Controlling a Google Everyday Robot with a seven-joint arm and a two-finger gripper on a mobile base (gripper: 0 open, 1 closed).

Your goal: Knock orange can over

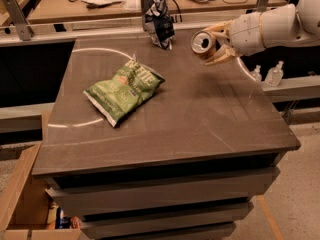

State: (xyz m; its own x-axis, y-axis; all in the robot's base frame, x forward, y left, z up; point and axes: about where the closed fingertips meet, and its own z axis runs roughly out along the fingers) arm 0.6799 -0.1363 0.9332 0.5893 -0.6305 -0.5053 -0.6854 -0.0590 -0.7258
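- Arm (270,26): white and rounded. It comes in from the right edge, so you see only the forearm and wrist; everything above that is cut off.
- Gripper (210,45): sits at the arm's left end, over the far right part of the table (200,124). One pale finger (216,29) passes above the can and the other below it. The jaws are closed around the can's body.
- Orange can (203,42): clamped between the fingers and tipped onto its side, with the silver top and pull tab facing you. The body behind the top is mostly hidden by the gripper. The can hangs above the tabletop.
- Dark blue-and-white snack bag (160,26): left of the gripper and a little beyond it, standing at the table's far edge. Its print is too small to read.
- Green chip bag (125,90): well left of the gripper and nearer to you, lying flat on the tabletop.
- Two small clear bottles (274,75): right of the gripper and below it, on a ledge off the table.
- Cardboard box (20,199): far below and left of the gripper, cut off by the frame edge. Its contents are hard to make out.
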